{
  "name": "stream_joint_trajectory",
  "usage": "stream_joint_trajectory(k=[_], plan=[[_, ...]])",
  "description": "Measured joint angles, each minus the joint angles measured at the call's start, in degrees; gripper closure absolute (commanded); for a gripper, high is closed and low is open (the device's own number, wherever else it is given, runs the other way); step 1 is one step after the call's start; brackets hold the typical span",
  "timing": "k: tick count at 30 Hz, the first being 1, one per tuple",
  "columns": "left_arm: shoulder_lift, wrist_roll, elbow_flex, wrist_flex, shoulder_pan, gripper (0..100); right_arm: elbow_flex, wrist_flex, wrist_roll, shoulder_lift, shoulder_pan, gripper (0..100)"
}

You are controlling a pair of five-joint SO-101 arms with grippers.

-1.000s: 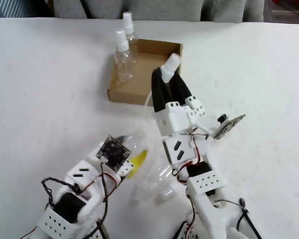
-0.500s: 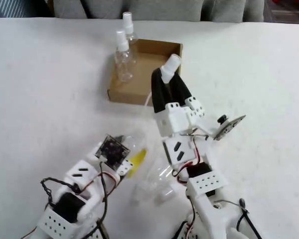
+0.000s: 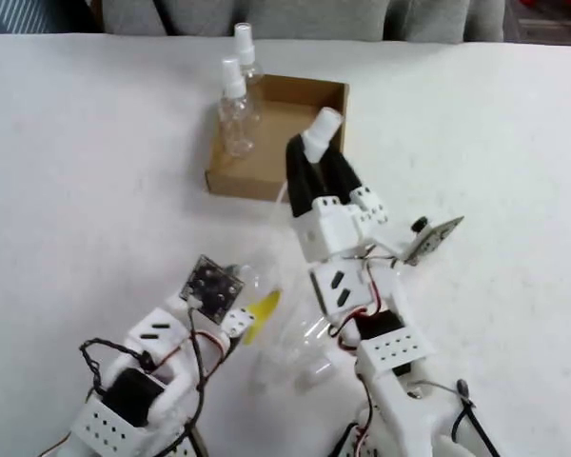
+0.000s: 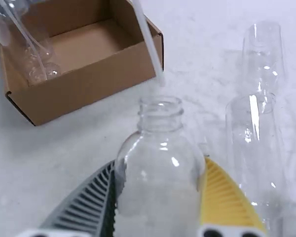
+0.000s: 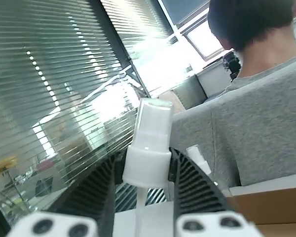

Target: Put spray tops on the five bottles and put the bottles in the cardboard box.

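White table (image 3: 95, 171); capless bottles (image 4: 256, 148); cardboard box (image 3: 240, 179)

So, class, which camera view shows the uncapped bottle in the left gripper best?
The left wrist view: the bottle sits close up, open neck and clear body held in the left gripper. The high view catches a little of its body. The right wrist view faces the spray top instead.

My bench (image 3: 95, 171) is just a plain white top. The cardboard box (image 3: 266, 162) sits flat on it toward the far side, open end up. Down at my end, a couple of clear bottles (image 4: 251, 148) with no tops on sit on the bench, right beside each other.
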State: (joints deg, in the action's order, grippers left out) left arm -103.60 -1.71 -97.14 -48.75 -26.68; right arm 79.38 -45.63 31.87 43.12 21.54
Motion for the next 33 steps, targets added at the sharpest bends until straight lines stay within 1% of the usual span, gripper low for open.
stream_joint_trajectory(k=[3, 7, 9, 14, 17, 20, 24, 27, 33], plan=[[0.00, 0.00, 0.00, -0.53, -0.88, 98, -0.53, 2.64, 3.43, 0.00, -1.23, 98.4], [0.00, 0.00, 0.00, -0.53, -1.14, 98, -0.62, 6.42, 3.60, 0.00, -0.88, 98.4], [0.00, 0.00, 0.00, -0.35, -1.14, 98, -0.62, 6.42, 3.69, 0.00, -0.97, 98.4], [0.00, 0.00, 0.00, 1.41, 2.37, 98, -0.62, 6.42, 3.69, 0.00, -0.70, 98.4], [0.00, 0.00, 0.00, 1.49, 2.46, 98, -0.62, 6.42, 3.69, 0.00, 1.49, 98.4], [0.00, 0.00, 0.00, 1.49, 2.55, 98, -0.62, 6.42, 3.69, 0.00, 2.11, 98.4], [0.00, 0.00, 0.00, 1.49, 2.73, 98, -0.62, 6.42, 3.69, 0.00, 1.76, 98.4], [0.00, 0.00, 0.00, 1.49, 2.73, 98, -1.23, 6.42, 3.69, 0.00, 0.09, 98.4], [0.00, 0.00, 0.00, 1.49, 1.93, 98, -1.32, 6.42, 3.69, 0.00, 0.88, 98.4]])
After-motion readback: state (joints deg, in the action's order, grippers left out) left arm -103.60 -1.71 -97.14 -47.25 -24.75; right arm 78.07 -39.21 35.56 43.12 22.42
